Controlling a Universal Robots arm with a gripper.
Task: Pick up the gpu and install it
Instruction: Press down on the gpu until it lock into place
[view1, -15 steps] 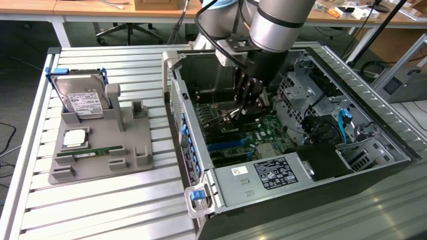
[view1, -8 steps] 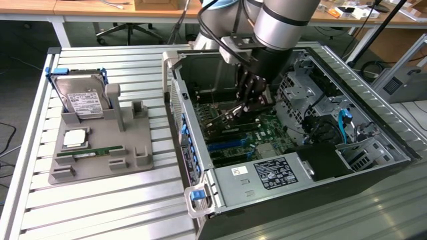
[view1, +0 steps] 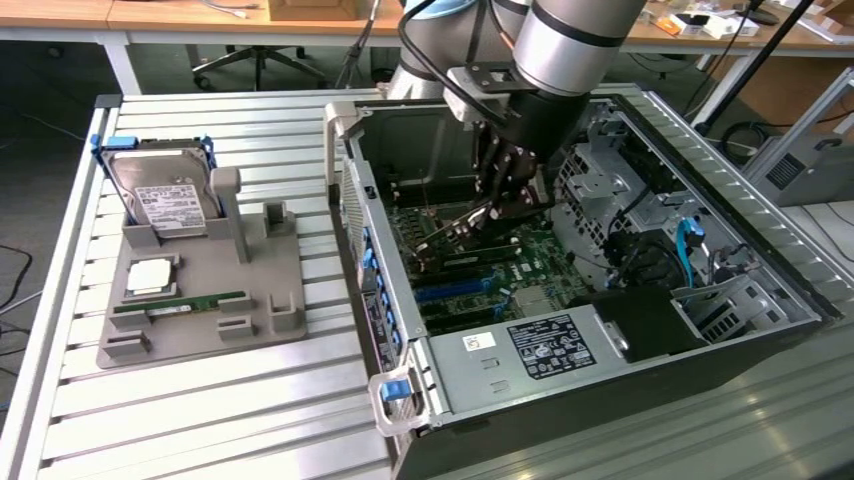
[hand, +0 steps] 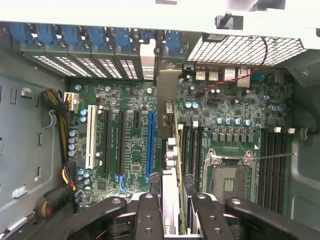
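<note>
Exterior view puts the arm reaching down into the open computer case (view1: 787, 290), with the pincer (view1: 497, 205) low over the motherboard (view1: 527, 265) and pinching the gpu (view1: 461, 228), a thin card held edge-down with its bright bracket end slanting toward seven o'clock. Wrist view agrees: the black fingers (hand: 150, 215) close on either side of the gpu (hand: 170, 200), which runs away from the camera toward twelve o'clock, its bracket strip reaching up to the rear slot openings (hand: 150, 65). The card hangs just beside the long blue slot (hand: 150, 145), at about three o'clock of it, above the board rather than clearly seated; whether its edge touches any connector I cannot tell.

So the picking up looks done, and by my judgement the installing is under way but not finished, since the pincer has not let go and the card does not sit flush in a slot.

As for holders, the grey fixture (view1: 200, 300) on the slatted counter (view1: 187, 420), at nine o'clock of the case, carries the hard drive (view1: 163, 195) upright in its blue frame, a square chip (view1: 150, 275) below it, and a green memory stick (view1: 180, 302) lying in its groove. The case holds the motherboard, a power supply (view1: 554, 345) near six o'clock, and drive cages at three o'clock
</note>
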